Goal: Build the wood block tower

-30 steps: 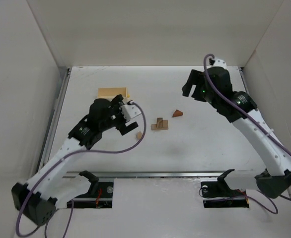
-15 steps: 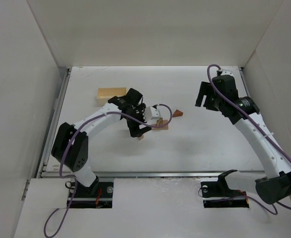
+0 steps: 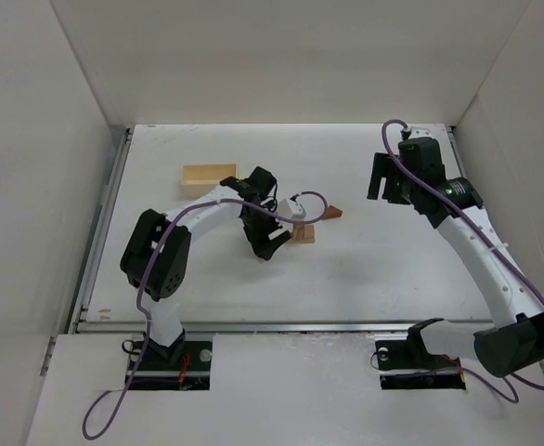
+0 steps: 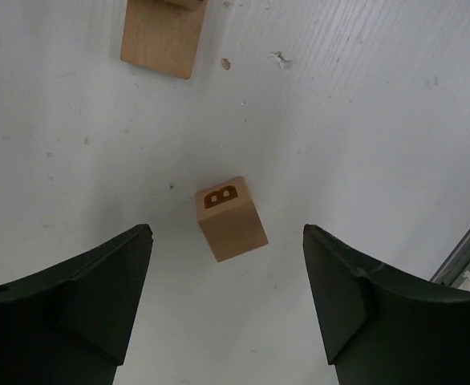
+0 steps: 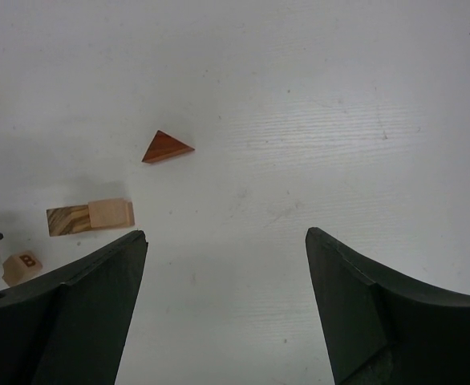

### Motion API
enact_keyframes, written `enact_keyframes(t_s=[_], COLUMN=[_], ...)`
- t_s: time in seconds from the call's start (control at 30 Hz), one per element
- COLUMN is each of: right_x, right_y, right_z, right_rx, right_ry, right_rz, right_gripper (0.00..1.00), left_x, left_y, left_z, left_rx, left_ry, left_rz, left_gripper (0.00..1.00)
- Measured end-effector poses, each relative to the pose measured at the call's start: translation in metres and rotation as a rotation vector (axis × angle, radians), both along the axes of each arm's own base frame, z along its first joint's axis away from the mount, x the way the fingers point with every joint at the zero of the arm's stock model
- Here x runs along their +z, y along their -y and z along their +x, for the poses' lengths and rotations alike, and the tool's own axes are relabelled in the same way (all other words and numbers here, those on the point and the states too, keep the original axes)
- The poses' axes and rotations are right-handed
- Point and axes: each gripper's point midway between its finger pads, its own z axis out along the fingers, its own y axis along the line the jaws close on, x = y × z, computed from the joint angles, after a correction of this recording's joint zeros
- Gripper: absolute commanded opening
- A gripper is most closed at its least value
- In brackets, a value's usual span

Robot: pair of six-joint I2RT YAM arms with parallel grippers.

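Jaws on both arms spread; left pair flanks lettered cube [image 4: 231, 218] near wood block tower [image 5: 99, 215].

Left jaws, right jaws: wide apart.

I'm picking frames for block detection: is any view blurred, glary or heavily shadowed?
Left wrist: the lettered cube is sharp, with only a faint soft shadow around it. Right wrist: even light, the reddish triangle block crisp, no glare. Top external: evenly lit and in focus, but everything shows small.
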Motion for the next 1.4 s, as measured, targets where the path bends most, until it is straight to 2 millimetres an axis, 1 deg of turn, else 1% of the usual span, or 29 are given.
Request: enact_keyframes(t_s=[0.27,0.33,0.37,0.47,0.57,0.63,0.73,0.87,0.97,1.1,1.17,1.2,1.3,1.33,1.37,1.4], right_x=[-0.001,0.0,0.0,0.001,0.001,0.001,0.001,0.001,0.001,0.001,0.001,0.001,0.001,0.001,0.001,0.001], right_y=[0.005,0.005,0.006,0.007,0.008,0.008,0.008,0.008,0.01,0.011,0.011,0.011,0.011,0.011,0.011,0.011], right_z=[0.006,0.007,0.007,0.009,0.009,0.009,0.009,0.009,0.009,0.01,0.01,0.01,0.01,0.01,0.01,0.01], right_rx=[0.009,0.01,0.011,0.016,0.02,0.022,0.023,0.022,0.017,0.013,0.013,0.013,0.014,0.015,0.016,0.016], right_ry=[0.003,0.007,0.01,0.015,0.015,0.015,0.015,0.014,0.014,0.014,0.014,0.014,0.014,0.014,0.014,0.014], right_rz=[-0.013,-0.015,-0.015,-0.018,-0.022,-0.025,-0.025,-0.024,-0.024,-0.024,-0.024,-0.024,-0.025,-0.026,-0.027,-0.028], right_gripper=[0.87,0.87,0.87,0.87,0.87,0.87,0.87,0.87,0.87,0.87,0.87,0.87,0.87,0.87,0.87,0.87], left_x=[-0.01,-0.012,-0.013,-0.015,-0.015,-0.016,-0.017,-0.017,-0.017,-0.018,-0.018,-0.018,-0.018,-0.018,-0.018,-0.018], left_y=[-0.012,-0.011,-0.01,-0.006,-0.001,0.0,-0.001,-0.003,-0.004,-0.007,-0.007,-0.007,-0.008,-0.008,-0.008,-0.008], left_z=[0.0,0.0,-0.001,-0.004,-0.005,-0.007,-0.007,-0.006,-0.006,-0.006,-0.006,-0.006,-0.007,-0.007,-0.007,-0.007], left_rx=[0.078,0.087,0.088,0.083,0.075,0.076,0.087,0.096,0.099,0.102,0.104,0.104,0.106,0.107,0.11,0.11], left_ry=[0.008,0.017,0.021,0.03,0.038,0.037,0.037,0.042,0.044,0.042,0.042,0.043,0.041,0.04,0.038,0.039], left_rz=[0.075,0.086,0.091,0.099,0.095,0.096,0.102,0.112,0.12,0.13,0.133,0.134,0.136,0.137,0.136,0.136], left_gripper=[0.65,0.63,0.59,0.54,0.53,0.47,0.42,0.42,0.48,0.49,0.44,0.38,0.27,0.06,0.0,0.0])
